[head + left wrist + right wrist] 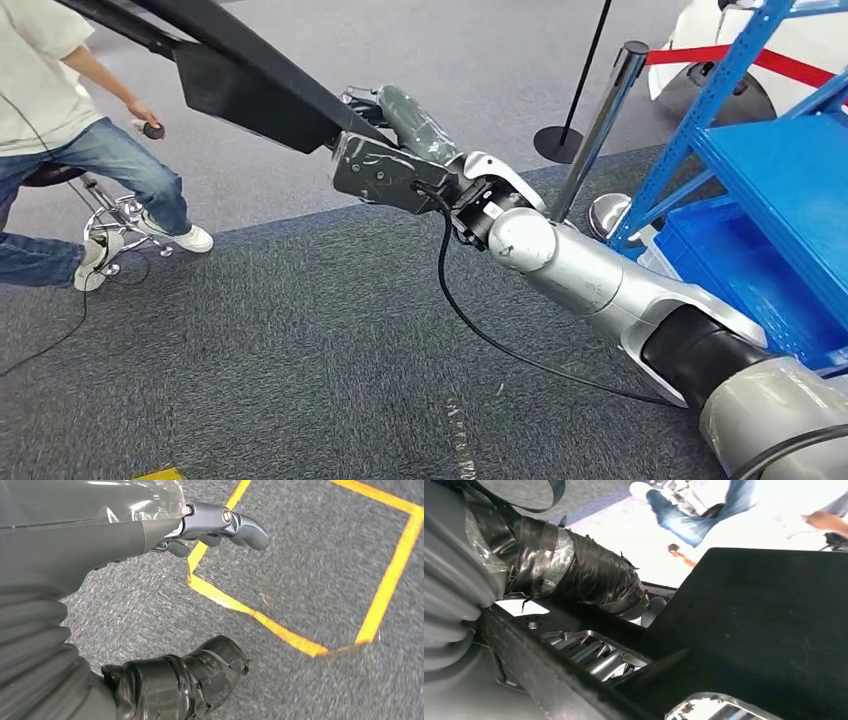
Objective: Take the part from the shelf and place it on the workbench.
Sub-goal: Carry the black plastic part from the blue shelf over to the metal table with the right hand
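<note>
My right hand (405,125) grips the long black part (240,70), apparently near one end to carry it clear of the shelf (770,170) behind, while my left hand (200,530) hangs open and empty.

The long black part (240,80) runs out past the picture's upper edge beyond the right robot hand (400,130), whose fingers lie hidden behind it. In the right wrist view the person (704,510) beyond the thumb is blurred and washed out. The blue shelf (770,190) is cut off behind the arm.
</note>
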### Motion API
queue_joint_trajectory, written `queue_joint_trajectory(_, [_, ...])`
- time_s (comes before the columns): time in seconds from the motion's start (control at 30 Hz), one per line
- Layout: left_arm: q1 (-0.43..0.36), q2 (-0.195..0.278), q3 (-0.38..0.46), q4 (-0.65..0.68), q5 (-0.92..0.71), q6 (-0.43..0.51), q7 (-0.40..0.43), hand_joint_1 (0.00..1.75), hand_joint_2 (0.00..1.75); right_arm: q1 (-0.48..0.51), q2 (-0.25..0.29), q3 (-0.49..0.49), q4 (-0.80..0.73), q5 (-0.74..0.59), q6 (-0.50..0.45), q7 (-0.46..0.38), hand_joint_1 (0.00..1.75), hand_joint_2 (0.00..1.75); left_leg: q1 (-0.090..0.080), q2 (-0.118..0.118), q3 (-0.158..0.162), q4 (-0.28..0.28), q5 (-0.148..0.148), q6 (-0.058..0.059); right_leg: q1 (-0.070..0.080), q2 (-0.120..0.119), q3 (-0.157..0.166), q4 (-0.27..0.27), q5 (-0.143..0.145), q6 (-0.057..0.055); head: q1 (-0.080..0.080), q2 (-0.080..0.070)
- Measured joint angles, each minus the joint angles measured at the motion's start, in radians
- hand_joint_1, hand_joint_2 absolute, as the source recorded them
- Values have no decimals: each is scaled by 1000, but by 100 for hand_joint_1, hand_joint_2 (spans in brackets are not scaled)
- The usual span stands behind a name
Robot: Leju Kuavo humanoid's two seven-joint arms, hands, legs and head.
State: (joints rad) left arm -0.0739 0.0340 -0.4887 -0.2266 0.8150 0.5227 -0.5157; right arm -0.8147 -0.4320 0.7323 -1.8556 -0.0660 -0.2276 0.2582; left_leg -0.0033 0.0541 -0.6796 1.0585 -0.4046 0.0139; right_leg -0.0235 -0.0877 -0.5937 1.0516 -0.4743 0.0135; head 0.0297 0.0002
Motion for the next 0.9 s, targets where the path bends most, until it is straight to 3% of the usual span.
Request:
queue_joint_trajectory(0.03, [-1, 0, 0, 0, 0, 0, 0, 0, 175, 3, -3, -6, -2, 0, -3, -1, 175, 175, -6, 6, 8, -14, -3, 5, 1, -9, 4, -2, -2, 5, 0, 0])
queue_joint_trajectory(0.1, [-2, 2, -1, 0, 0, 1, -1, 0, 175, 16, -6, -16, -7, -1, -13, -4, 175, 175, -12, -15, 16, -19, -4, 18, -2, -26, 17, -10, -8, 19, 0, 0])
queue_joint_trajectory(0.17, [0, 3, -2, 0, 2, 2, -1, 0, 175, 33, -10, -26, -12, -2, -23, -9, 175, 175, -9, -39, 34, -36, -3, 31, -7, -1, 21, 8, -25, 28, 1, 0])
queue_joint_trajectory(0.2, [0, 3, -3, 0, 3, 3, -1, 0, 175, 41, -14, -33, -14, -3, -29, -13, 175, 175, -6, -50, 43, -44, -2, 39, -7, 25, 5, 47, -46, 29, 2, 0])
queue_joint_trajectory(0.27, [-3, 3, -6, 0, 4, 4, -1, 0, 175, 55, -22, -45, -17, -5, -38, -20, 175, 175, -4, -72, 50, -48, -3, 50, -5, 72, -63, 172, -97, 24, 3, 0])
queue_joint_trajectory(0.3, [-4, 3, -9, 0, 4, 4, -1, 0, 175, 64, -26, -50, -18, -6, -42, -22, 175, 175, -5, -86, 51, -47, -4, 53, -3, 81, -99, 229, -112, 24, 3, 0])
queue_joint_trajectory(0.33, [-5, 3, -12, 0, 4, 5, -1, 0, 175, 74, -29, -52, -18, -6, -44, -22, 175, 175, -5, -100, 52, -45, -6, 53, -3, 85, -123, 256, -109, 24, 3, 0])
queue_joint_trajectory(0.37, [-5, 3, -15, 0, 4, 5, -1, 0, 175, 82, -32, -53, -18, -6, -45, -22, 175, 175, -5, -114, 53, -42, -9, 53, -3, 87, -131, 250, -89, 24, 3, 0])
queue_joint_trajectory(0.4, [-5, 3, -17, 0, 4, 5, 0, 0, 175, 88, -33, -54, -19, -5, -45, -22, 175, 175, -5, -130, 54, -37, -13, 51, -4, 92, -120, 208, -54, 24, 3, 0])
queue_joint_trajectory(0.47, [-4, 3, -20, 0, 4, 6, 1, 0, 175, 90, -34, -58, -19, 9, -35, -15, 175, 175, -4, -159, 49, -19, -24, 43, -10, 134, -74, 83, 10, 25, 4, 0])
queue_joint_trajectory(0.53, [-6, 4, -21, 0, 3, 7, 4, 0, 175, 86, -35, -60, -19, 60, -10, 8, 175, 175, -2, -185, 36, -4, -32, 30, -14, 173, -45, 16, 27, 25, 3, 0])
queue_joint_trajectory(0.57, [-6, 4, -22, 0, 1, 8, 5, 0, 175, 83, -35, -60, -18, 102, 6, 25, 175, 175, 1, -198, 29, -2, -33, 24, -13, 177, -42, 13, 21, 23, 4, 0])
queue_joint_trajectory(0.6, [-5, 4, -22, 0, -1, 8, 5, 0, 175, 79, -35, -58, -16, 148, 21, 43, 175, 175, 4, -211, 25, -4, -32, 18, -12, 162, -39, 11, 21, 18, 3, 0])
queue_joint_trajectory(0.63, [-3, 4, -23, 0, -2, 9, 6, 0, 175, 74, -33, -53, -14, 192, 34, 58, 175, 175, 5, -209, 23, -3, -32, 13, -12, 147, -34, 7, 21, 12, 3, 0])
queue_joint_trajectory(0.7, [-2, 3, -24, 0, -5, 9, 7, 0, 175, 63, -30, -42, -11, 260, 56, 75, 175, 175, 1, -155, 5, 33, -52, 2, -14, 116, -20, -5, 21, 0, 2, 0])
queue_joint_trajectory(0.77, [-6, 4, -28, 0, -8, 9, 10, 0, 175, 53, -28, -31, -7, 316, 84, 84, 175, 175, 2, -85, -53, 140, -100, -8, -9, 84, -11, -9, 16, -8, 2, 0])
queue_joint_trajectory(0.8, [-7, 4, -31, 0, -10, 8, 11, 0, 175, 48, -26, -23, -5, 347, 102, 87, 175, 175, 5, -71, -88, 198, -120, -11, -7, 67, -8, -10, 13, -11, 2, 0])
queue_joint_trajectory(0.83, [-7, 3, -34, 0, -12, 8, 13, 0, 175, 45, -22, -14, -3, 382, 121, 89, 175, 175, 7, -65, -113, 235, -125, -13, -6, 52, -6, -9, 9, -12, 2, 0])
queue_joint_trajectory(0.87, [-6, 3, -38, 0, -13, 7, 15, 0, 175, 43, -17, -3, 0, 415, 137, 91, 175, 175, 8, -62, -120, 238, -113, -13, -4, 37, -2, -9, 5, -12, 1, 0])
queue_joint_trajectory(0.9, [-6, 3, -41, 0, -14, 6, 16, 0, 175, 42, -12, 8, 2, 442, 151, 93, 175, 175, 9, -58, -106, 203, -83, -12, -3, 23, 3, -9, 0, -11, 1, 0])
